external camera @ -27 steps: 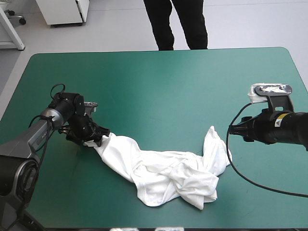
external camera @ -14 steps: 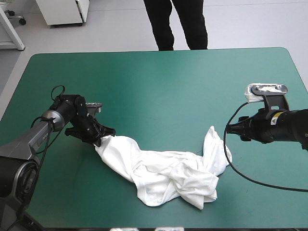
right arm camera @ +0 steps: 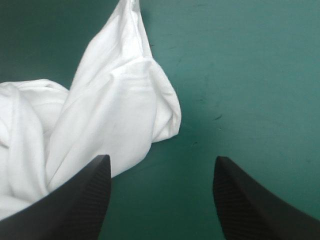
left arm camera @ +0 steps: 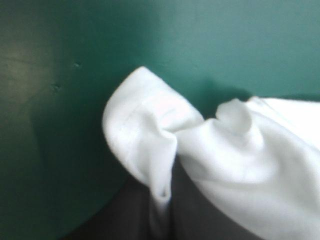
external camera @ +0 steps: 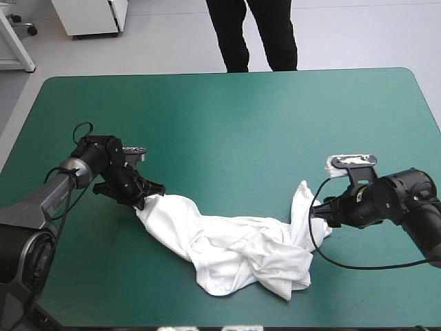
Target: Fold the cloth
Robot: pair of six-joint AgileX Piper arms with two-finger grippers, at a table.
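- T-shirt: white and crumpled, it lies in a long rumpled band across the near half of the table on the teal-green cover. The thickest folds sit close to the near edge, right of the middle.
- Left gripper: low over the cover at the band's left end, clamped on the cloth. In the left wrist view a hemmed fold is pinched between the two fingers, and a rounded lobe of fabric bulges just ahead of them.
- Right gripper: well above the table at the shirt's right end, coming down beside a flap that narrows to a point toward the far edge.
- Its black fingers stand wide apart, holding nothing, with only bare cover in the gap.
- Cloth and right gripper: the flap's rounded edge lies just ahead of the gap. I cannot tell whether the fabric and the finger nearer the heap touch. The other finger is well clear of the cloth.
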